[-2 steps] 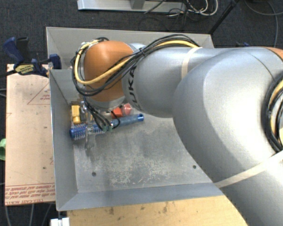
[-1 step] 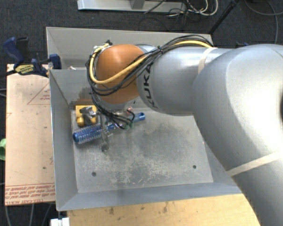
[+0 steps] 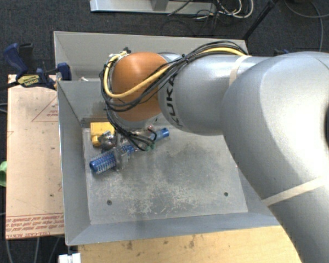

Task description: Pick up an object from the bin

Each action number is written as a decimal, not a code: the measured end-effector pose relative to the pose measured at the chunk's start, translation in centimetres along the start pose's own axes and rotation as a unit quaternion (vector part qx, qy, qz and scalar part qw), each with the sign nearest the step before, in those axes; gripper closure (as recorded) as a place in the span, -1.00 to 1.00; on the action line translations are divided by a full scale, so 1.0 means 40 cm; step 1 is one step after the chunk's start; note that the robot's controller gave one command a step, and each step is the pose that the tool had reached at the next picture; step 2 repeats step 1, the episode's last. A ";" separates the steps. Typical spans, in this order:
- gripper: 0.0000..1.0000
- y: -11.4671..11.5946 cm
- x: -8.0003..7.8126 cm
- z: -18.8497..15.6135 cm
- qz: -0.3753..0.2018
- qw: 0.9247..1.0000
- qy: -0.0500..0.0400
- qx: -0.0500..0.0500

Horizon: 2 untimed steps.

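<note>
Bin (image 3: 71, 163): I see a grey metal bin with sloped walls and a flat, scuffed floor. The loose things lie in the floor's upper left part.
Arm (image 3: 252, 97): it enters from the right of the frame and crosses the bin's upper half. Its last link points left and down into the bin.
Wrist: the orange cover (image 3: 136, 84) sits at upper centre-left, with yellow and black cables (image 3: 153, 76) looped over it.
Gripper (image 3: 122, 144): it hangs directly below the orange cover, low over the cluster of things. I cannot tell whether it is apart or together, since the wrist and cables hide it.
Nearest thing: a blue ribbed cylinder (image 3: 103, 163) lies flat on the floor at centre left.
Long axis: the cylinder runs from lower left to upper right. Its upper right end reaches under the gripper and its lower left end lies free.
Hold: I cannot confirm that anything is clamped.
Neighbours: a yellow block (image 3: 100, 129) lies just above the cylinder, near the left wall. A small grey round piece (image 3: 106, 141) is just below the block.
Right side: a small blue piece (image 3: 162, 132) shows just right of the gripper.
</note>
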State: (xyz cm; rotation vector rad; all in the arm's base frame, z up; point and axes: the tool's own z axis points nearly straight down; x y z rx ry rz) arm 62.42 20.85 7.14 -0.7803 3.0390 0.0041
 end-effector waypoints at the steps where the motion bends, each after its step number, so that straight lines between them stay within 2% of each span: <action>1: 1.00 0.030 0.017 -0.381 -0.022 1.000 -0.003 0.001; 2: 1.00 0.030 0.017 -0.381 -0.022 1.000 -0.003 0.001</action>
